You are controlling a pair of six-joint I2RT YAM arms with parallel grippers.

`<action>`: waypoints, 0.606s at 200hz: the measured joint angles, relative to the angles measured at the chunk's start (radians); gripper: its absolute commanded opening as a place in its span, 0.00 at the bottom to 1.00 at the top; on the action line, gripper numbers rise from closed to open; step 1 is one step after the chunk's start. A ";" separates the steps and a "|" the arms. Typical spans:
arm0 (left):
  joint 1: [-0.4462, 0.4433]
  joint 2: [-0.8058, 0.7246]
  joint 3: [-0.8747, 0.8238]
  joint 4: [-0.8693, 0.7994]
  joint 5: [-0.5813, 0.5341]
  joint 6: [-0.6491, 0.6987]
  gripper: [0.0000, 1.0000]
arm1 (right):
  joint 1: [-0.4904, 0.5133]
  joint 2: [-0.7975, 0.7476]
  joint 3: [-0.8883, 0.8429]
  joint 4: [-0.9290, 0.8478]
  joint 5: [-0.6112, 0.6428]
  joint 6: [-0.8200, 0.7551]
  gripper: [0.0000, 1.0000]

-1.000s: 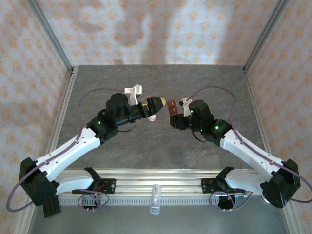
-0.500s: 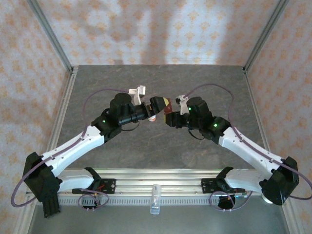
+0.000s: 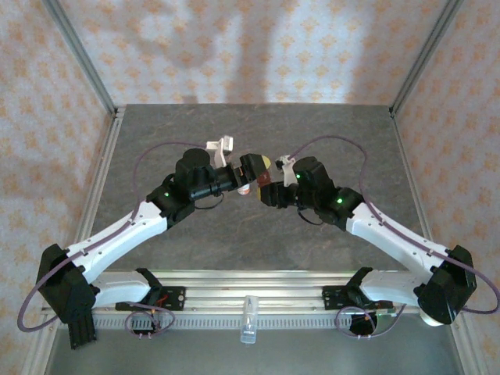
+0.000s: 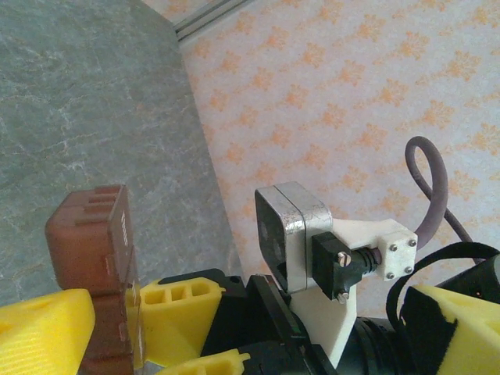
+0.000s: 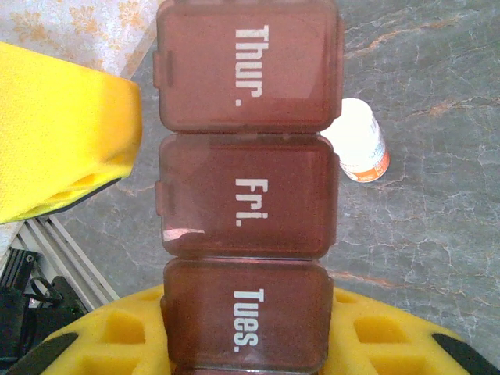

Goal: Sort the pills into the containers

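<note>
Meeting over the middle of the bench (image 3: 195,234), a little toward 12 o'clock: left arm in from 7 o'clock, right arm in from 5 o'clock.

Right pincer (image 3: 272,191): nearly closed, clamped on one end of the containers (image 5: 248,195). It grips a dark reddish-brown strip of three joined boxes. Yellow pads (image 5: 367,332) grip the box marked "Tues."; "Fri." and "Thur." stick out past the fingertips. All three lids look closed.

Left pincer (image 3: 254,173): spread as wide as it goes, holding nothing. One yellow finger (image 5: 62,133) sits at 9 o'clock of the "Thur." box, just beside it, with a thin gap showing. From the left wrist, the strip stands between that pincer's open fingers.

White pill bottle (image 5: 357,141) with an orange label band stands upright on the bench, at 3 o'clock of the strip in the right wrist view.

Clear tube (image 3: 248,319) rests on the rail at 6 o'clock, between the two arm bases, well apart from the strip.
</note>
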 measured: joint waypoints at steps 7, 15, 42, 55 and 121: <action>-0.001 0.000 0.000 0.000 0.000 0.000 1.00 | 0.000 0.000 0.000 0.000 0.000 0.000 0.28; -0.002 0.000 0.000 0.000 0.000 0.000 1.00 | 0.002 0.000 0.000 0.000 -0.001 0.000 0.28; -0.003 0.001 0.003 0.003 0.000 0.000 1.00 | 0.007 0.000 0.000 0.000 -0.006 0.004 0.28; -0.006 0.003 0.006 0.003 -0.001 0.000 1.00 | 0.011 0.000 0.000 0.000 -0.008 0.004 0.27; -0.008 0.014 0.015 0.003 -0.001 0.001 0.99 | 0.017 0.000 0.000 0.000 -0.006 0.011 0.27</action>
